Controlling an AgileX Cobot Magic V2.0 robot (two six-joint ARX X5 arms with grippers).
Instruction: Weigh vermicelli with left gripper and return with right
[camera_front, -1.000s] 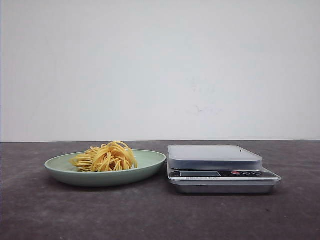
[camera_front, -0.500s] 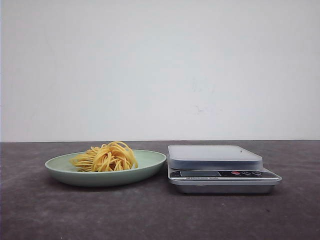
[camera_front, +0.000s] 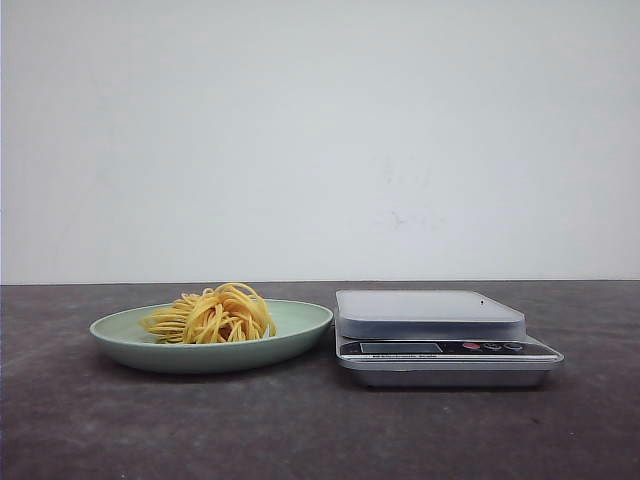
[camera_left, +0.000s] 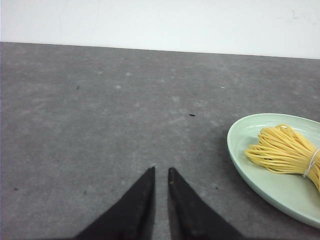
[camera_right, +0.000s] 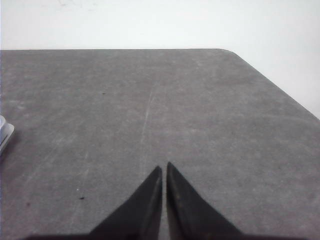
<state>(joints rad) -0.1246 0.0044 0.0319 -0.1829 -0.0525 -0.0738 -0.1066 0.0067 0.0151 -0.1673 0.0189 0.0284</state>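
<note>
The vermicelli (camera_front: 212, 314) is seen resting in a pale green plate (camera_front: 300, 330) on the bench (camera_front: 300, 430), just beside a scale (camera_front: 440, 338). The left gripper (camera_left: 160, 170) and right gripper (camera_right: 164, 167) are held over bare bench, jaws clenched, nothing grasped

Dark grey speckled worktop (camera_front: 300, 430), pale green plate (camera_front: 300, 325) at left, silver kitchen scale (camera_front: 440, 340) just beside it

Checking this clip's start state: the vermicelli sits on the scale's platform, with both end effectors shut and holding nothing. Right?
Not quite. The front view shows the vermicelli on the green plate; the scale platform is bare. Both the left end effector and the right end effector are shut, holding nothing.
</note>
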